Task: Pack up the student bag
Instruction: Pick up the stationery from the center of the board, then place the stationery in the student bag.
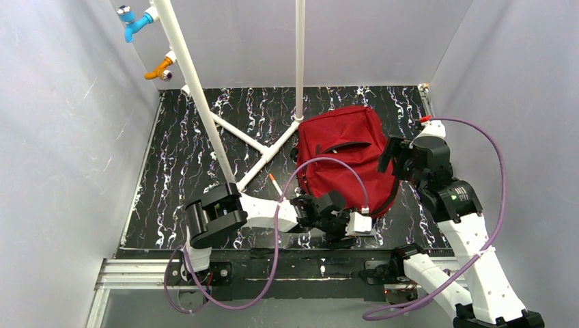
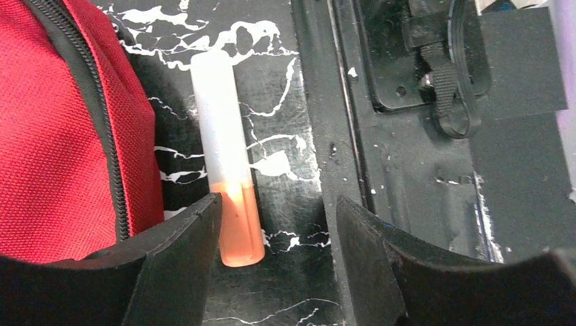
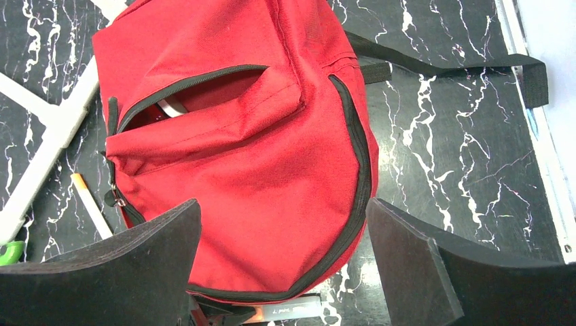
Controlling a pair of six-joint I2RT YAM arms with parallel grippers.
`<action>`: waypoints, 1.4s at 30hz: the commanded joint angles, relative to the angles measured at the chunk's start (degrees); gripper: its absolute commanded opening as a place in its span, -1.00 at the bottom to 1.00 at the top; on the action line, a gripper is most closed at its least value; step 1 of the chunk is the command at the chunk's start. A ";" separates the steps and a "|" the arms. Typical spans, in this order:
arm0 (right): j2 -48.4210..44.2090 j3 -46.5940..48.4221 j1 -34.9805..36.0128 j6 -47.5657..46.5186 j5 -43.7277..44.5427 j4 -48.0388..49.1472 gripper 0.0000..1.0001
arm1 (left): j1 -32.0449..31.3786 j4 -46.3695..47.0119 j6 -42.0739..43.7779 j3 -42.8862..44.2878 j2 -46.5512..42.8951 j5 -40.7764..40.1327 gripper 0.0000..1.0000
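The student bag (image 1: pixel 341 154) is a dark-red backpack lying on the black marbled table, rounded end toward the arms. Its front pocket (image 3: pixel 204 92) gapes open, with something pale showing inside. A white pen with an orange end (image 2: pixel 227 170) lies beside the bag's (image 2: pixel 54 136) zip edge. My left gripper (image 2: pixel 275 231) is open, low over the table, with the pen's orange end just inside its left finger (image 2: pixel 176 258). Above the bag's (image 3: pixel 272 176) rounded end, my right gripper (image 3: pixel 285 251) hangs wide open and holds nothing. In the top view the left gripper (image 1: pixel 336 231) covers that pen.
Another white, orange-tipped pen (image 1: pixel 274 184) lies left of the bag. A white pipe frame (image 1: pixel 259 154) stands at the back left. The bag's black strap (image 3: pixel 462 64) trails to the right. The table's front rail (image 2: pixel 407 136) runs close beside the left gripper.
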 commanded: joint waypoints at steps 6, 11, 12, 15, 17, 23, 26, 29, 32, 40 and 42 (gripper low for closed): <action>-2.14 0.13 -0.16 -0.93 1.32 0.94 0.97 | -0.96 -0.06 0.71 2.58 3.95 -9.83 0.08; -2.39 0.14 -0.16 -0.78 1.42 0.97 0.97 | -1.10 0.03 -0.55 0.62 3.52 -11.12 -0.03; -2.51 -0.03 -0.16 -0.71 1.52 1.05 0.97 | -1.31 -0.02 -0.50 0.17 3.22 -11.82 -0.08; -2.56 -0.51 -0.16 -0.44 1.25 1.47 0.97 | -1.64 0.02 -0.33 -2.11 0.82 -13.49 -0.34; -2.48 -0.95 -0.16 -0.19 1.01 1.78 0.97 | -1.70 -0.06 -0.40 -3.18 -1.02 -14.16 -0.48; -2.76 -2.29 -0.16 0.84 1.16 3.10 0.97 | -1.67 -1.02 0.60 -7.19 -9.34 -12.45 -0.85; -2.93 -2.37 -0.16 0.84 1.34 3.22 0.97 | -1.51 -1.59 0.82 -11.12 -15.98 -6.49 -0.92; -3.10 -2.35 -0.16 0.72 1.98 3.06 0.97 | 0.68 -3.61 -3.61 -13.50 -22.74 -0.57 -1.00; -3.18 -2.44 -0.16 0.71 2.31 3.33 0.97 | 4.22 -6.89 -11.63 -12.81 -27.04 1.58 -1.00; -2.80 -2.75 -0.16 1.46 1.54 4.33 0.97 | 8.29 -35.45 -31.38 13.93 -20.29 -25.77 -1.00; -2.69 -2.73 -0.16 1.66 1.52 4.49 0.97 | 8.55 -40.10 -35.07 20.28 -16.17 -29.04 -1.00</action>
